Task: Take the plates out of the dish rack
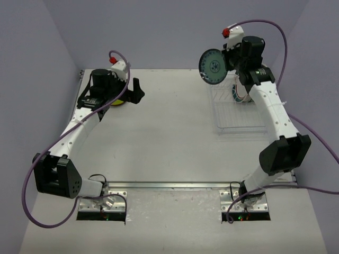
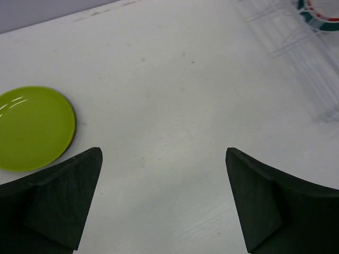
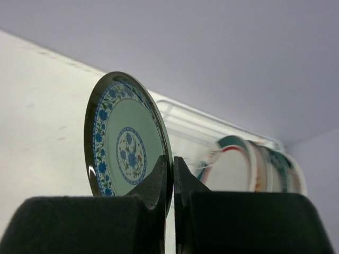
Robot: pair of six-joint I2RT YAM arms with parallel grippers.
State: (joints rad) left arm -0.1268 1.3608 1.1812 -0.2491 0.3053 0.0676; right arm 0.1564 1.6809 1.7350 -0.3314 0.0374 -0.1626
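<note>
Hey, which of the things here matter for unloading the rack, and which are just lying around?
Job: blue-patterned plate in right gripper; dish rack; teal-rimmed plates inside it; green plate on table.
Lying about: purple cables, metal mounting plates.

Teal-patterned plate point(image 1: 214, 66) upright near dish rack point(image 1: 239, 117); green plate point(image 2: 34, 127) flat.

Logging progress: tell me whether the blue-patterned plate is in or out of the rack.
Out. The right claw pinches the blue-patterned plate by its rim, upright, clear of the dish rack.
</note>
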